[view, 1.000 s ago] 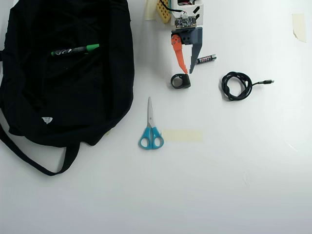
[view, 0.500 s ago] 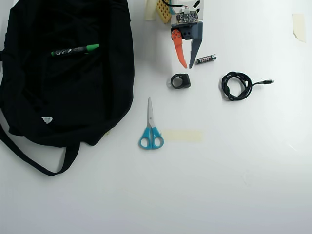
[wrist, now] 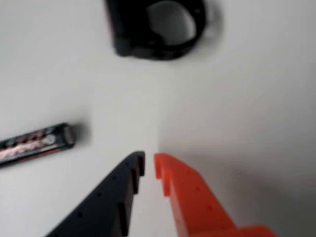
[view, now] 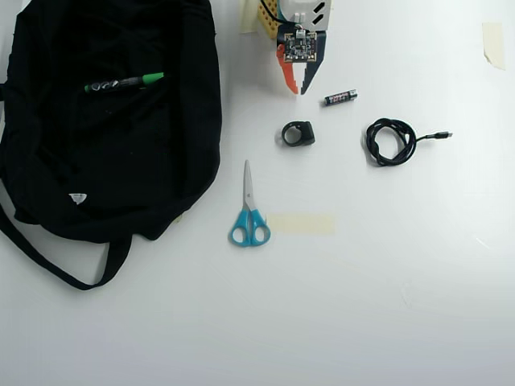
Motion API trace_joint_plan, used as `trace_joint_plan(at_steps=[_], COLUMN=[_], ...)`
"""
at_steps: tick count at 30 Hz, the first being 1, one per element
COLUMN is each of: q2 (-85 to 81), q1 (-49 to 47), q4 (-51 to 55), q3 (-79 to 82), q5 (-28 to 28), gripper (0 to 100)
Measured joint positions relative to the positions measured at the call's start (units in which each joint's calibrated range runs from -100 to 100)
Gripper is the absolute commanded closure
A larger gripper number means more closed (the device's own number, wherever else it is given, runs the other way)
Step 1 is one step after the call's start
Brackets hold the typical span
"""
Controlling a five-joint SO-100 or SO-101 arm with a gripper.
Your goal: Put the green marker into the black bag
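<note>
The green marker (view: pixel 124 83) lies on top of the black bag (view: pixel 105 161) at the left of the overhead view, its green cap pointing right. My gripper (view: pixel 296 90) is near the top centre, well to the right of the bag, its orange and dark fingers nearly touching and holding nothing. In the wrist view the gripper (wrist: pixel 149 162) shows both fingertips close together over bare white table. Neither marker nor bag appears in the wrist view.
A small black battery (view: pixel 340 97) lies just right of the gripper, a black ring-shaped part (view: pixel 298 133) below it, a coiled black cable (view: pixel 392 141) further right. Blue-handled scissors (view: pixel 249 211) and a tape strip (view: pixel 300 223) lie mid-table. In the wrist view: battery (wrist: pixel 37 143), ring part (wrist: pixel 157 27).
The gripper has drawn back toward the top of the overhead view and its fingers have stayed closed together. The marker stays where it was on the bag.
</note>
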Motion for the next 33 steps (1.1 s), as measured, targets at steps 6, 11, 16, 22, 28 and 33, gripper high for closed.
trace_joint_plan(at_steps=[6,11,16,22,28,33], q2=[0.00,0.00,0.00,0.00,0.00,0.00], q1=[0.51,0.51,0.51,0.51,0.51,0.51], q4=[0.00,0.00,0.00,0.00,0.00,0.00], q3=[0.00,0.00,0.00,0.00,0.00,0.00], q5=[0.00,0.00,0.00,0.00,0.00,0.00], gripper=[98,98,98,98,98,98])
